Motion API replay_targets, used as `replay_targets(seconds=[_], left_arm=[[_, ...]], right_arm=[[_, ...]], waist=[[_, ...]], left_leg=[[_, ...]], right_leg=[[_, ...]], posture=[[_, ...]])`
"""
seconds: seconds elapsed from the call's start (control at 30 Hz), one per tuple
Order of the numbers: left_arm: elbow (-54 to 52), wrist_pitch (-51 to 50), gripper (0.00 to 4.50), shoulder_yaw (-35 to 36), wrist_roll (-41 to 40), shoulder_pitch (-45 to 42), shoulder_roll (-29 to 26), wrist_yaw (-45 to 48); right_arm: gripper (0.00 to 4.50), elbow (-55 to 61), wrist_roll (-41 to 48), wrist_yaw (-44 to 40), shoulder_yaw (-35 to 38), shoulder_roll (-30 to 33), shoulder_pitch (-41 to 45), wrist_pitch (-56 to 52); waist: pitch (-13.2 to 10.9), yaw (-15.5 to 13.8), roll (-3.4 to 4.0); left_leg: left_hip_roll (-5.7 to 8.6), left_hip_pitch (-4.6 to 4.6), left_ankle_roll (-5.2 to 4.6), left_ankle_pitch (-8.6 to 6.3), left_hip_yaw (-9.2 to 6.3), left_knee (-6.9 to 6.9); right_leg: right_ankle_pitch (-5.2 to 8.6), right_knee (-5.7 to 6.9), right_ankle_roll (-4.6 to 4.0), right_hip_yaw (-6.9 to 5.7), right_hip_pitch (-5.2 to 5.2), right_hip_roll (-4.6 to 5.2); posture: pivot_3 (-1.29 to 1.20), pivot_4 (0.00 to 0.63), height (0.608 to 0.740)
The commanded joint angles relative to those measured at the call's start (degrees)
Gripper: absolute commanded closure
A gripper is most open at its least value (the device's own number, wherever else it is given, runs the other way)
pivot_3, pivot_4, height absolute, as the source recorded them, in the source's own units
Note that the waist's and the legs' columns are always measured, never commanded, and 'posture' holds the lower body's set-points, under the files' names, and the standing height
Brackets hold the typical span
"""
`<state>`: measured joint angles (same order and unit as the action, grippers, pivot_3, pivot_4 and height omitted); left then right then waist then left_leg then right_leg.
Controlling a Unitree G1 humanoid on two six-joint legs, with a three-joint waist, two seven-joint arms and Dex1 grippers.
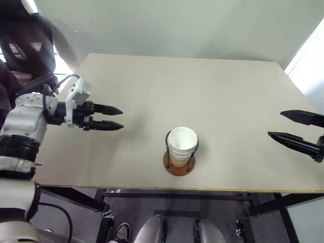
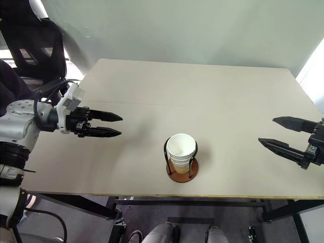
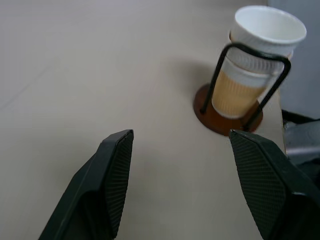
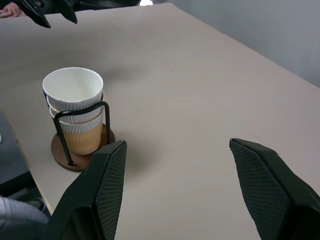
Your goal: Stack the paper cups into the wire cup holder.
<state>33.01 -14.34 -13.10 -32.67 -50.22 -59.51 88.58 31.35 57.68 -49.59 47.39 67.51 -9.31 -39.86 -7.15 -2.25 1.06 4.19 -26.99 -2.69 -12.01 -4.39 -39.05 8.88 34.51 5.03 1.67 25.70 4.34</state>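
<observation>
The cups sit nested upright in the holder at lower centre of the head views, near the table's front edge. Left gripper at mid left is nearer than right gripper at the right edge; both are part open, empty. The right wrist view reveals three stacked rims

the paper cups are white at rim and inside, ribbed tan-yellow lower down; the wire cup holder seems dark wire on reddish-brown base; the desk is pale beige.
</observation>
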Motion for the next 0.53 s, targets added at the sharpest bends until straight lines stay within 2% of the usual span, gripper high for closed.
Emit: replay_targets(seconds=[0.03,0.33,0.53], left_arm=[[-4.0,-1.4,1.24,4.7,1.8,2.0,-0.6,-0.5],[-7.4,-2.5,1.24,8.2,5.1,4.6,2.9,-1.3],[-7.6,-3.2,1.24,9.0,6.4,3.8,4.3,-0.1]], right_arm=[[1.14,-1.3,-2.1,-2.6,-0.8,0.7,2.3,0.7],[1.14,-1.2,-2.9,-3.1,-3.2,0.2,6.1,-1.5],[1.14,-0.8,-3.5,-3.6,-2.2,-0.3,6.3,-3.0]], waist=[[0.0,0.0,0.0],[0.0,0.4,0.0],[0.0,0.6,0.0]], left_leg=[[0.0,0.03,0.01,0.01,-0.03,-0.02],[-0.11,0.14,-0.12,0.1,-0.13,0.04],[-0.12,0.13,-0.12,0.14,-0.13,0.06]], right_leg=[[0.01,0.1,-0.03,0.01,0.0,0.01],[-0.28,0.45,-0.61,-0.05,0.14,-0.05],[-0.31,0.43,-0.64,-0.04,0.15,-0.06]], posture=[[0.0,0.15,0.74],[0.0,0.15,0.74],[0.0,0.15,0.74]])
